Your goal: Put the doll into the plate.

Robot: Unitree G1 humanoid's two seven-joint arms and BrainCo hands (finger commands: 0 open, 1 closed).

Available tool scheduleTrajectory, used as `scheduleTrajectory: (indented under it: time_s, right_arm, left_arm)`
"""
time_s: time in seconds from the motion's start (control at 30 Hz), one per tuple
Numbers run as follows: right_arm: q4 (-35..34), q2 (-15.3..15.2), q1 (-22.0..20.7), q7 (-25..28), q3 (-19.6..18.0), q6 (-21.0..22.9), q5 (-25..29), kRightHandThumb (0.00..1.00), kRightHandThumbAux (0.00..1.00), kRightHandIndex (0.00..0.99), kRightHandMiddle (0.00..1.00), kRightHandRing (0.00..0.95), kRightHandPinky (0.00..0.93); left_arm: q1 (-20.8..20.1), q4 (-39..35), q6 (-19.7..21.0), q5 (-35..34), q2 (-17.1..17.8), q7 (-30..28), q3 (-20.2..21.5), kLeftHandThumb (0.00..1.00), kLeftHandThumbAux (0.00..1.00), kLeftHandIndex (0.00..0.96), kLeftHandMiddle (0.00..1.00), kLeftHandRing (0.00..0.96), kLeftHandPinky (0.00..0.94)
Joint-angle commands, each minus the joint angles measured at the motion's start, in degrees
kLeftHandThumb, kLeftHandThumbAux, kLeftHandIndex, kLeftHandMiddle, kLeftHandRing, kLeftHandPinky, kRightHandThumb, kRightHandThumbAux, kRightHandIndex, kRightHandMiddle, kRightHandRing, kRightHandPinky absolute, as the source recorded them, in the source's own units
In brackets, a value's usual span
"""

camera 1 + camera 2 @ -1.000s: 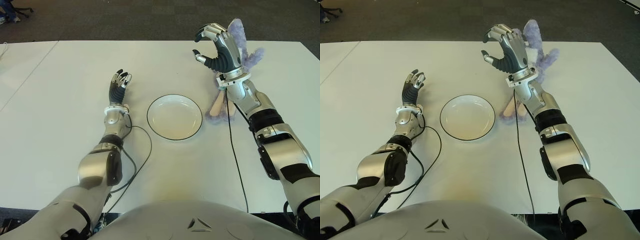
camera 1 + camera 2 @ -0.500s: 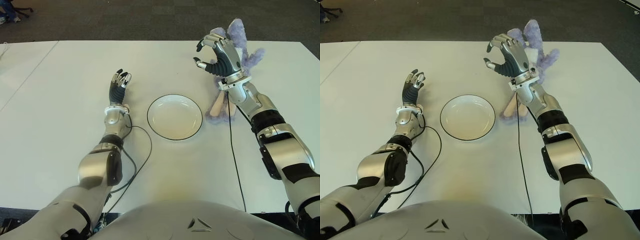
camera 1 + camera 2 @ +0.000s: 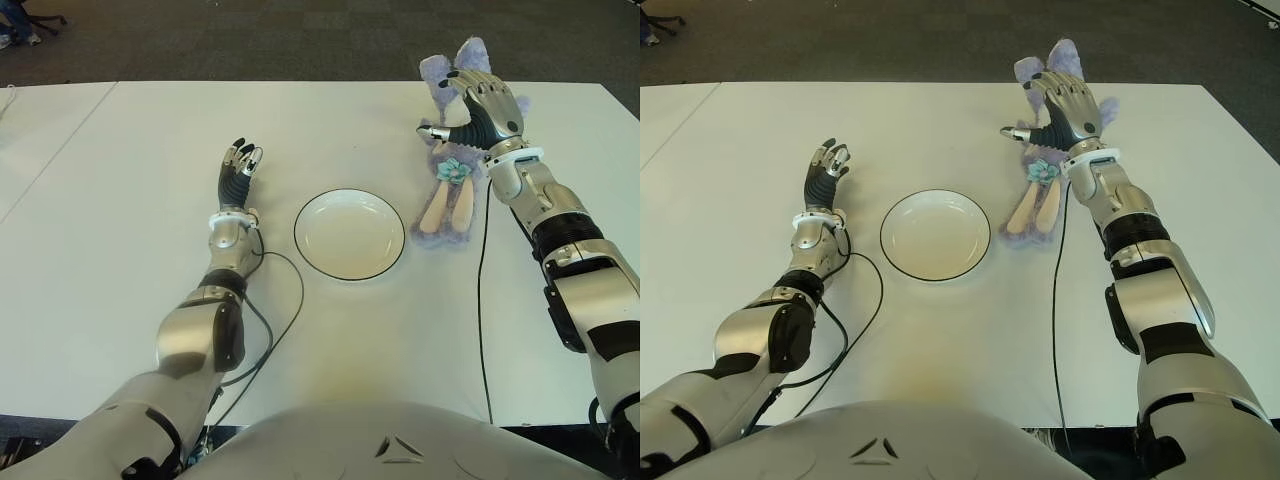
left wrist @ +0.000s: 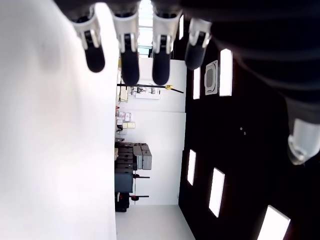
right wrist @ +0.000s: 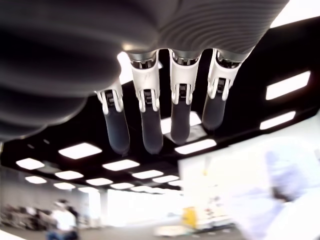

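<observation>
Markings: no brand, label or writing legible on any item.
Doll [image 3: 447, 190]: lilac plush, two upright ears, teal flower on the chest, tan legs — lying flat on the white table [image 3: 120, 240], legs pointing toward the robot.
Doll position: just right of the plate [image 3: 350, 233], not in it; legs near the rim, apart from it.
Plate: white, dark rim, nothing in it.
Right hand [image 3: 487, 108]: over the doll's head, fingers [image 5: 150, 125] extended and loosely curved — nothing gripped.
Left hand [image 3: 239, 167]: left of the plate, fingers [image 4: 129, 55] straight, holding nothing.
Change: a second ago the right hand stood left of the doll, covering its body; now further right, chest and legs exposed.
</observation>
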Motion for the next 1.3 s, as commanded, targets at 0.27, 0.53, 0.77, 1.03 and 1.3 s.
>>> scheduleTrajectory:
  time_s: [0.27,0.53,0.77,1.03,1.3]
  right_arm:
    - [12.1,-1.1,-1.2,0.8,-4.1,4.8,6.4,0.134,0.21,0.0,0.0,0.0,0.0]
    - [14.5,-2.7,0.3,0.0,-5.7,5.9,8.8,0.14,0.201,0.0,0.0,0.0,0.0]
    - [15.3,-3.4,0.8,1.2,-5.9,7.6,9.7,0.167,0.23,0.0,0.0,0.0,0.0]
    - [15.8,-3.2,2.4,1.9,-6.8,8.7,12.0,0.181,0.28,0.0,0.0,0.0,0.0]
    - [16.0,-2.2,4.3,1.3,-6.8,8.9,12.9,0.161,0.316,0.0,0.0,0.0,0.0]
  left_arm:
    - [11.0,6.8,6.6,-0.5,-3.4,-0.4,0.3,0.0,0.484,0.135,0.191,0.18,0.152]
    - [10.7,6.7,7.0,-0.2,-3.1,-0.3,-0.1,0.0,0.484,0.125,0.177,0.163,0.116]
    - [10.9,6.8,7.0,-0.1,-3.0,-0.3,-0.2,0.0,0.482,0.133,0.175,0.16,0.15]
    - [11.0,6.8,7.0,0.4,-2.7,-0.4,-0.6,0.0,0.482,0.12,0.165,0.14,0.081]
    - [10.9,6.8,7.3,0.3,-2.5,-0.5,-0.5,0.0,0.483,0.11,0.156,0.137,0.125]
